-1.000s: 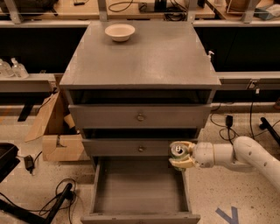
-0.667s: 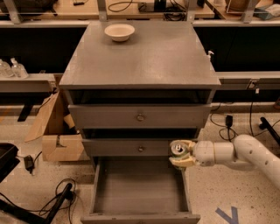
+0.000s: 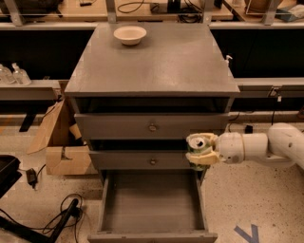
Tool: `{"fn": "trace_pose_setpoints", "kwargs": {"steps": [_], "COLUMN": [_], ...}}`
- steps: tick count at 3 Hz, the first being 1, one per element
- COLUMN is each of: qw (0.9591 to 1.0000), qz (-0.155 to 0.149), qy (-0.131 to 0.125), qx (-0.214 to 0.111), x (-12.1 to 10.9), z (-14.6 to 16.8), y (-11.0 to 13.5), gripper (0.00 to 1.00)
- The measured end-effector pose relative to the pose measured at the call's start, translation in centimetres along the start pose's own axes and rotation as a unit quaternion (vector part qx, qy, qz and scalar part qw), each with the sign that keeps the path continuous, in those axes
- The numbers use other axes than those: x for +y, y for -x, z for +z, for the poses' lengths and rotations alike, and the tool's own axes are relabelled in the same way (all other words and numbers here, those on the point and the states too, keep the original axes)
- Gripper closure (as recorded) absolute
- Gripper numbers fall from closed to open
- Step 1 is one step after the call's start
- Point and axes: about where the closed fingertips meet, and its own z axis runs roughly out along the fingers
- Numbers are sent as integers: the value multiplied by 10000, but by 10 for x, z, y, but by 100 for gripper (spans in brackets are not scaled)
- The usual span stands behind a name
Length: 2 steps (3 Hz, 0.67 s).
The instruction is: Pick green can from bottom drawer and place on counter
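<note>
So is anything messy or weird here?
Nothing looks spilled or broken. The bottom drawer is pulled out, and the gripper holds the green can in the air in front of the right end of the middle drawer. The bowl sits upright on the counter.

Behind the grey cabinet (image 3: pixel 152 126) you have a light wooden desk (image 3: pixel 61 12) strewn with cables, with dark shadow beneath it. A grey ledge (image 3: pixel 33 89) runs to your left, carrying clear plastic bottles (image 3: pixel 14 75). The floor (image 3: pixel 237 199) is pale and speckled, with a blue tape mark (image 3: pixel 247 233) at lower right. An open cardboard box (image 3: pixel 66 159) leans at the cabinet's left side, and black cables (image 3: pixel 57 216) trail below it. The gripper (image 3: pixel 200 154), clamped round the green can (image 3: pixel 195 142), hangs at the cabinet's right front.
</note>
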Motion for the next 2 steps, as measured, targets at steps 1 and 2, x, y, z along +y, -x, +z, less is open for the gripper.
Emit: {"fn": "trace_pose_setpoints", "kwargs": {"steps": [1,2], "qw": [9999,9995], "qz": [-79,-273], "qy": [-3,-56], "qx": [-113,-137], "x": [6,3], "z": [-13,-18], "y": [71,136], "gripper": [100,100]}}
